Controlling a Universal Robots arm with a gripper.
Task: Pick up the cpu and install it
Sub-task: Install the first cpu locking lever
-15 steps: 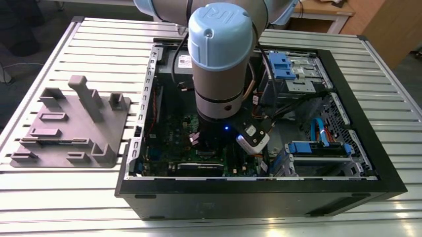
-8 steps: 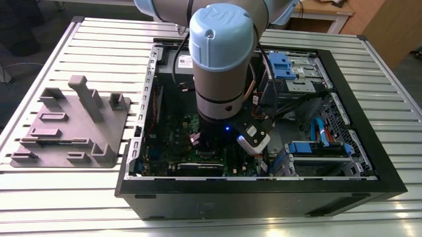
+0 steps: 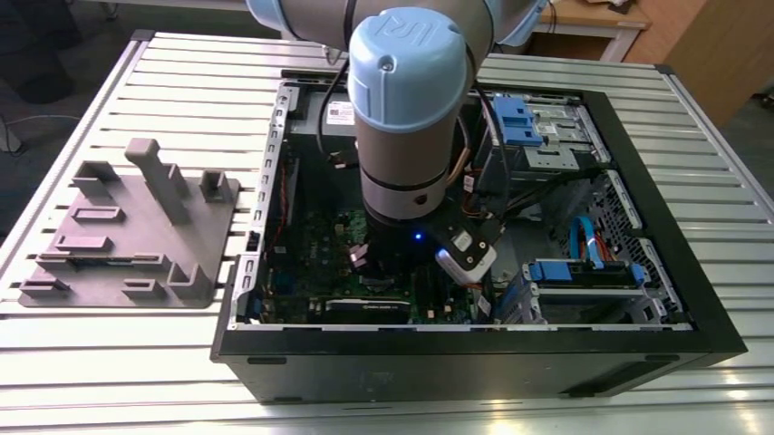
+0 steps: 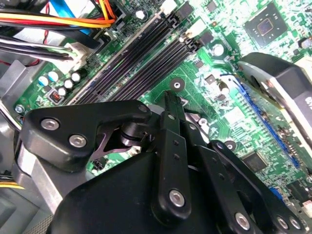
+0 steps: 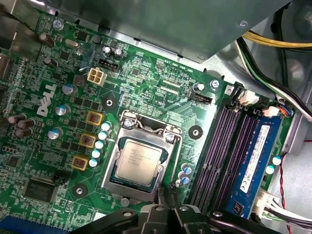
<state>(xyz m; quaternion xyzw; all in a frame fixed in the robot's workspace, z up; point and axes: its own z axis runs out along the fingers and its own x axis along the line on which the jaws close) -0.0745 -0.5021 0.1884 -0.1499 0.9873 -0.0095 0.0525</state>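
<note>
The cpu (image 5: 138,162) sits in its socket frame (image 5: 141,155) (green circuit board (image 5: 146,87) around it).

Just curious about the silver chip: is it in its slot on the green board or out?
In. The cpu lies flat inside the square metal socket frame on the green board.

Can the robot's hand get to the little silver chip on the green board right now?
Probably yes. In the first wrist view the chip lies uncovered in its metal frame on the green board, and the hand hangs just beside it, nothing between them.
</note>
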